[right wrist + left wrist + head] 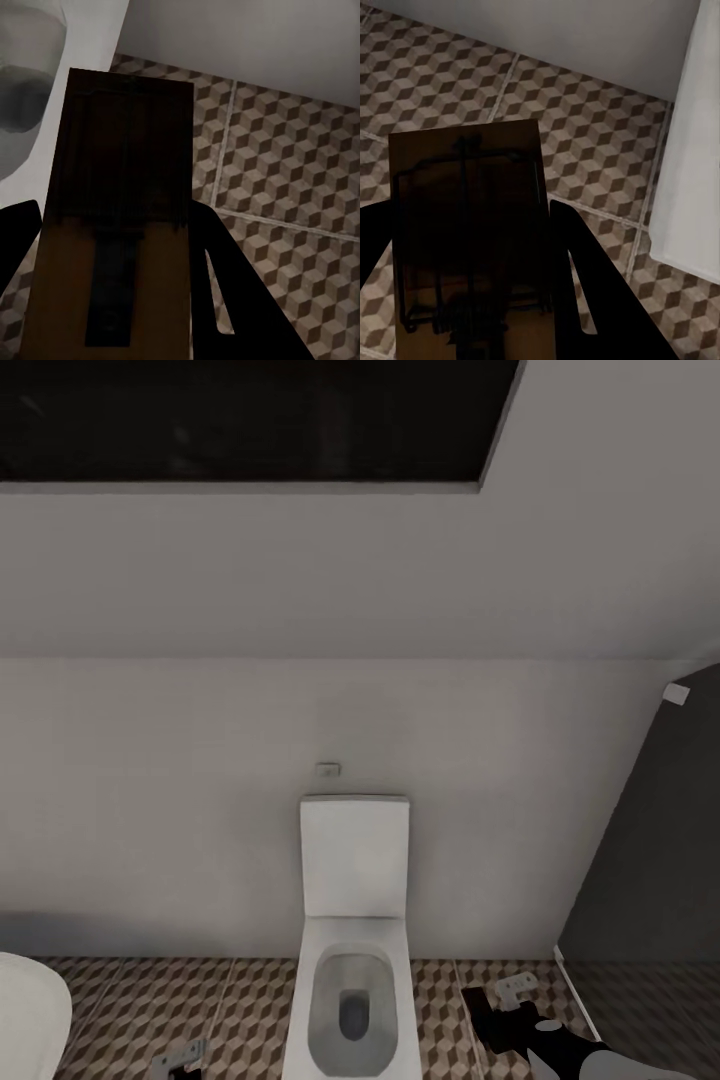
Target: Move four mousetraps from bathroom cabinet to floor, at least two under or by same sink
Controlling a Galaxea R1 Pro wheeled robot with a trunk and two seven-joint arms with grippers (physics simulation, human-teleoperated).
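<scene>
Mousetraps in both claws right now: left gripper [472,300] clenched on one mousetrap [472,240], right gripper [112,292] grasping another mousetrap [120,225], both above the floor [240,1000] either side of the toilet [352,960]. I reckon next is finding the sink and lowering them beside it.

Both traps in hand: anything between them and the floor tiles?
Nothing visible. The left gripper's mousetrap and the right gripper's mousetrap each hang over bare bathroom floor; the toilet sits between the arms, off to each trap's side.
</scene>
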